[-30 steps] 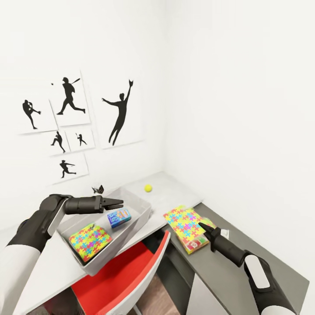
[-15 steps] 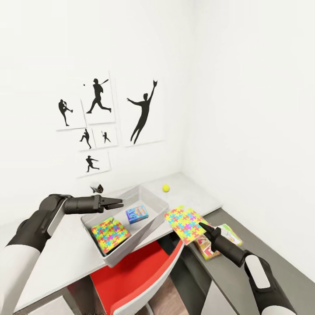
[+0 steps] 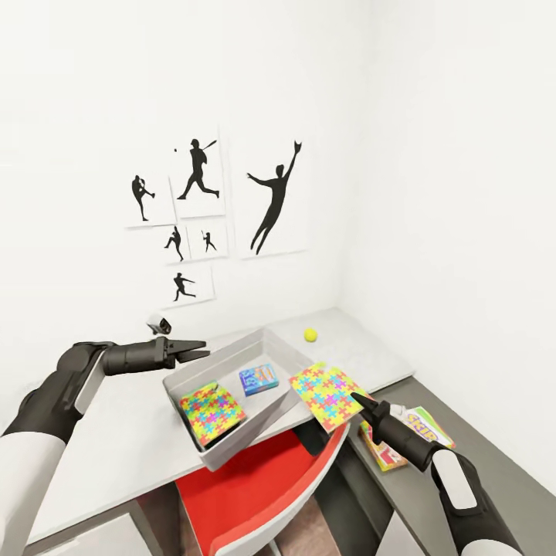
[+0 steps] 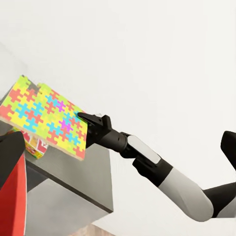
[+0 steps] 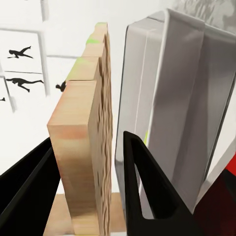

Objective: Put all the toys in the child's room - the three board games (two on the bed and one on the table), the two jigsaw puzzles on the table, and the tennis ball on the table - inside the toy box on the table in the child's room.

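Right gripper is clamped on the near edge of the second jigsaw puzzle, held just right of the toy box. It looks thin, stiff and light; an edge pinch should suffice. Left gripper looks open, empty.

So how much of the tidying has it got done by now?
Done: one jigsaw puzzle and the small blue board game lie inside the toy box. In hand: the right claw grips the second jigsaw puzzle beside the box. Left: the tennis ball on the table and two board games on the dark cabinet top.
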Available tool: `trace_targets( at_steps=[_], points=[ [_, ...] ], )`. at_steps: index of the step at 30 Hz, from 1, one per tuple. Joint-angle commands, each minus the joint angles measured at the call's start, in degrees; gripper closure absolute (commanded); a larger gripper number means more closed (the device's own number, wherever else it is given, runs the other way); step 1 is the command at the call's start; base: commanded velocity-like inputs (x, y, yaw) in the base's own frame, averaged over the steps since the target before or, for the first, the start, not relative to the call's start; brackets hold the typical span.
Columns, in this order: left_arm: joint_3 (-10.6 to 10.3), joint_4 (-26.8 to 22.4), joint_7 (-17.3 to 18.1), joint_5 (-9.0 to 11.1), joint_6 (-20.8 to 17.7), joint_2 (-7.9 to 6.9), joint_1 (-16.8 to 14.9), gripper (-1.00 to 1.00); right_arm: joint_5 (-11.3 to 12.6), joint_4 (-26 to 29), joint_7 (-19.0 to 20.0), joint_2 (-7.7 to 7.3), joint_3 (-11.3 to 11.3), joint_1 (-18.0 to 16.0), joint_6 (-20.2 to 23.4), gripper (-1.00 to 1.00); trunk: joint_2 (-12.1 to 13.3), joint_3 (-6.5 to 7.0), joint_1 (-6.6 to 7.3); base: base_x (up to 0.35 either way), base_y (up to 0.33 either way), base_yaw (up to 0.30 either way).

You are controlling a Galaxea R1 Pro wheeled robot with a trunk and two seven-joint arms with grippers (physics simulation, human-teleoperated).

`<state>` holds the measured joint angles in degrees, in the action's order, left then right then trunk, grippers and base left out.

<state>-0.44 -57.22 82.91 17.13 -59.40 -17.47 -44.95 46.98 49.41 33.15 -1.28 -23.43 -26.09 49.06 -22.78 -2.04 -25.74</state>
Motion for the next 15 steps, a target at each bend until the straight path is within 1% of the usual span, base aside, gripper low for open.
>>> trace_targets(
  at_steps=[1, 15],
  points=[
    [0.0, 0.0, 0.1, 0.1, -0.6, -0.02, -0.1, -1.00, -0.1, 0.0, 0.2, 0.02, -0.2, -0.1, 0.3, 1.00, -0.1, -0.14, -0.05, 0.036, 0.000, 0.003],
    [0.0, 0.0, 0.2, 0.1, -0.6, 0.01, 0.0, -1.00, 0.0, 0.0, 0.2, -0.08, -0.2, -0.1, 0.4, 1.00, -0.1, -0.14, -0.05, 0.004, 0.000, 0.000]
  ],
)
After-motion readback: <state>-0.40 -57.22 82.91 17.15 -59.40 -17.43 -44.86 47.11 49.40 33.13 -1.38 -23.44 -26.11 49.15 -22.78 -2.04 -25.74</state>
